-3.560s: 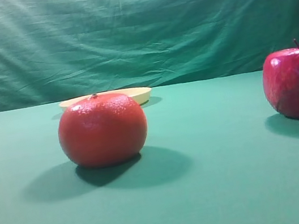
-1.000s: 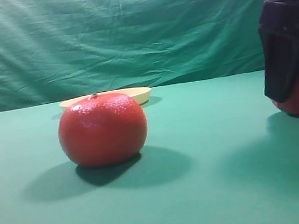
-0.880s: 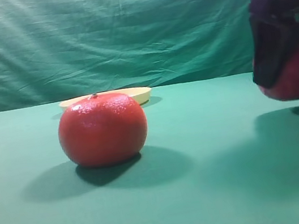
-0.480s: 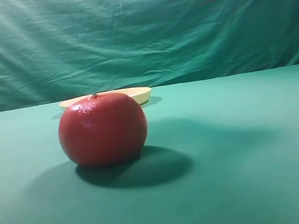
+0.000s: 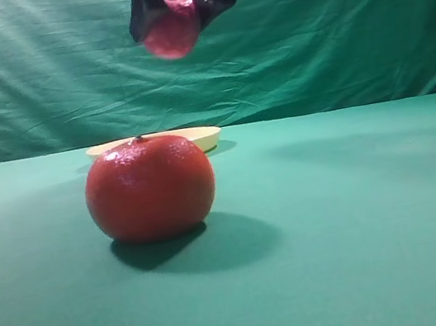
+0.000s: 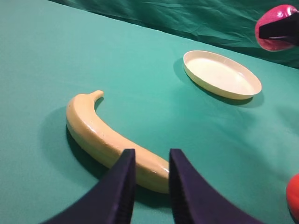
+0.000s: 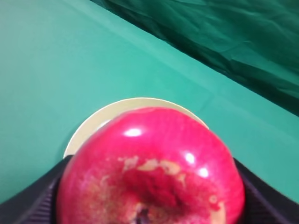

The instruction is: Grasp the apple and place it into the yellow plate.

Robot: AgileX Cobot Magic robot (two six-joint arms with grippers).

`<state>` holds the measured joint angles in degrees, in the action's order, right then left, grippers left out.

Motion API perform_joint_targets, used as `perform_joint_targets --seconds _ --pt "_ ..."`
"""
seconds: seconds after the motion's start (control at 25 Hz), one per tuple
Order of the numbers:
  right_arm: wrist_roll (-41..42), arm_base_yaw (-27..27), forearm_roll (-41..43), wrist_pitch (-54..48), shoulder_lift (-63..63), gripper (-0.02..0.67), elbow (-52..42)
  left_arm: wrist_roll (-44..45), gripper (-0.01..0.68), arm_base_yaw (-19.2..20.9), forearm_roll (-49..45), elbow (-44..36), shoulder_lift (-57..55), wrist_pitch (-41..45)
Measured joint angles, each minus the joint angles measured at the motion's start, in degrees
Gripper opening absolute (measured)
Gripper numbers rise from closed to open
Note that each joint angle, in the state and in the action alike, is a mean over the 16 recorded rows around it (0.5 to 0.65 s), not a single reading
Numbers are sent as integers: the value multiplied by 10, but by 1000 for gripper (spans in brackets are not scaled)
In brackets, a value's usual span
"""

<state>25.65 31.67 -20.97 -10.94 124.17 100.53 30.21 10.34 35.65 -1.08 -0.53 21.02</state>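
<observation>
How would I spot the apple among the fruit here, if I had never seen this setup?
Start at the green cloth table and find the pale yellow plate near its back. Look above the plate: the apple hangs there, clamped in the right gripper. It is glossy pinkish-red and held in the air, unlike the red tomato and the banana, which lie on the cloth.

apple: it sat on the table at the right, now it is high up, over the far yellow plate
right gripper: came in, lifted it, moved left
</observation>
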Motion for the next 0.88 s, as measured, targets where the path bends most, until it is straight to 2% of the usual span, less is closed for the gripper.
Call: perform_joint_targets --seconds 0.32,0.48,0.64,0.88 --pt "5 1 9 2 3 622 20 0 157 0 0 0 0 0" --pt "11 1 35 -31 -20 612 40 0 157 0 0 0 0 0" --pt "18 1 69 -86 -64 528 62 0 157 0 0 0 0 0" --pt "9 1 119 -206 -167 300 87 0 157 0 0 0 0 0"
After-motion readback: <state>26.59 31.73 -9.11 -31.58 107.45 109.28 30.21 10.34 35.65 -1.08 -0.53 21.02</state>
